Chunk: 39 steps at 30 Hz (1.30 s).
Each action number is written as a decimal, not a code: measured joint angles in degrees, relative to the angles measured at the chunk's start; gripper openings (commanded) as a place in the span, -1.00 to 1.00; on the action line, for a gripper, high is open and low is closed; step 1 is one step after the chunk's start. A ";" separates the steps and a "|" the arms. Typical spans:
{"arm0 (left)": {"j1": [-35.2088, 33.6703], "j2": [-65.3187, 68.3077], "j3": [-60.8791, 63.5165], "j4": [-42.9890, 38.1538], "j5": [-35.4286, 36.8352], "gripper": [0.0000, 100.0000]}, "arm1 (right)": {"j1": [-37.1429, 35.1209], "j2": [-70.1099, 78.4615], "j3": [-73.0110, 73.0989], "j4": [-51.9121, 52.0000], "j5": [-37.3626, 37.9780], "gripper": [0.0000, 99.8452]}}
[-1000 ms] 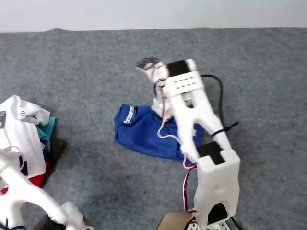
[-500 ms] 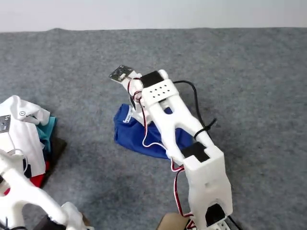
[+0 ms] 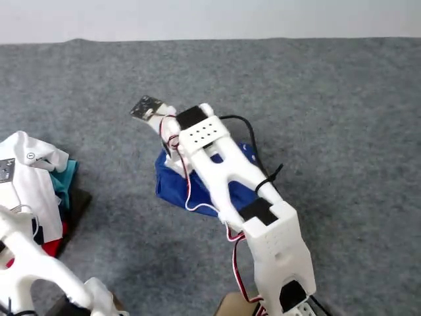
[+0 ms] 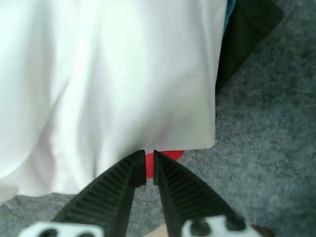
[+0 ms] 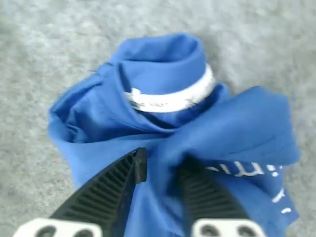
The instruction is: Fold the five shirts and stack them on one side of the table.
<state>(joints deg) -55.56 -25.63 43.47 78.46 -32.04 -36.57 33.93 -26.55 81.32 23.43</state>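
nearest, at the left side of the bench [image 3: 342, 118], the left gripper [image 4: 149, 165] hangs clenched on nothing over the edge of the white shirt [image 4: 98, 74], which tops a pile with a red shirt [image 3: 51, 247], a teal shirt [image 3: 66, 183] and a dark layer peeking out beneath, so four shirts look folded and stacked, though i cannot count the layers for sure. farther out, mid-bench and well apart from that pile, the blue shirt [image 5: 163, 98] lies bunched and rumpled, with the right gripper [image 5: 163, 170] opening over a fold of it. by my reading this fifth shirt is what is left: it wants folding flat, then carrying onto the pile.
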 measured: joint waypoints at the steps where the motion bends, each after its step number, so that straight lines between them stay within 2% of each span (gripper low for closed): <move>1: 0.00 0.00 0.00 0.00 0.00 -0.91 | -0.53 0.00 0.00 0.09 0.09 -0.53; 6: 0.00 0.00 0.00 0.00 0.00 -0.91 | -2.90 0.00 -3.69 4.75 0.09 -0.54; 13: 0.00 0.00 0.00 0.00 0.00 -0.91 | -2.64 0.00 -18.37 15.47 0.18 -0.55; 15: 0.00 0.00 0.00 0.00 0.00 -0.91 | -0.44 0.00 -21.19 17.23 0.18 -0.65; 18: 0.00 0.00 0.00 0.00 0.00 -0.91 | 4.92 0.00 -22.33 18.37 0.18 -0.96; 19: 0.00 0.00 0.00 0.00 0.09 -0.91 | 6.95 0.00 -22.33 18.37 0.18 -1.00; 21: 0.00 0.00 0.00 0.00 0.09 -0.91 | 10.99 0.00 -22.33 18.37 0.18 -0.94; 25: 0.00 0.00 0.00 0.00 0.09 -0.91 | 18.81 3.16 -22.33 18.90 2.37 -0.98; 29: 0.00 0.00 0.00 0.00 0.09 -0.91 | 22.33 8.26 -22.33 18.90 3.87 -0.98; 35: 0.00 0.00 0.00 0.00 0.09 -0.91 | 21.10 15.38 -22.33 18.99 4.04 -0.98; 39: 0.00 0.00 0.00 0.00 0.09 -0.91 | 15.47 15.91 -22.33 18.99 4.04 -0.98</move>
<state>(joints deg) -55.56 -25.63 43.47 78.46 -31.96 -21.10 49.85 -48.88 100.31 27.47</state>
